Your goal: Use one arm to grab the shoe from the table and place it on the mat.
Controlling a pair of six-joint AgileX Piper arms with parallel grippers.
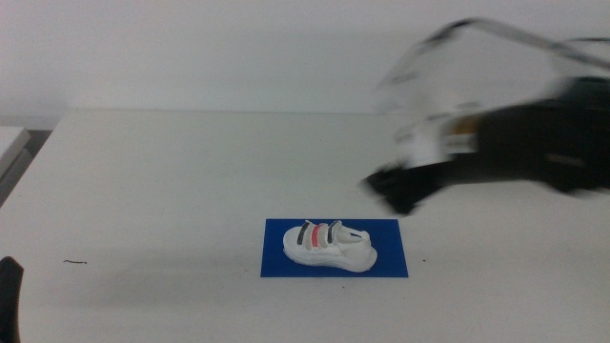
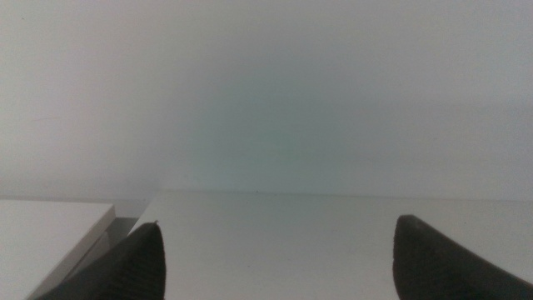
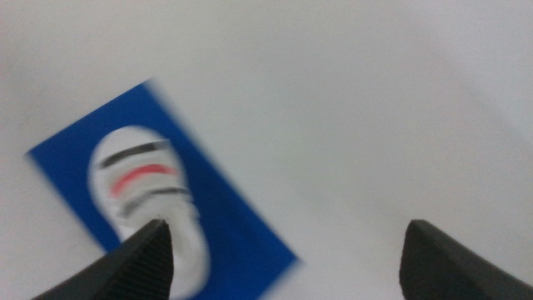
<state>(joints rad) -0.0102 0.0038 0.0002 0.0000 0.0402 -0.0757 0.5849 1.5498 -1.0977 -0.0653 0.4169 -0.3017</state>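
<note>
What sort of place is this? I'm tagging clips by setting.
Probably a robot test bench: a bare off-white table against a blank wall, holding only a blue mat and a small shoe, plus the right gripper.

A plain pale wall [image 1: 210, 52] fills the space behind the work surface, bare and evenly lit, with soft diffuse light and no hard shadows. At the far left, a second white surface [image 1: 11, 141] sits just beside the main one, a narrow dark gap [image 2: 123, 227] between them.
</note>
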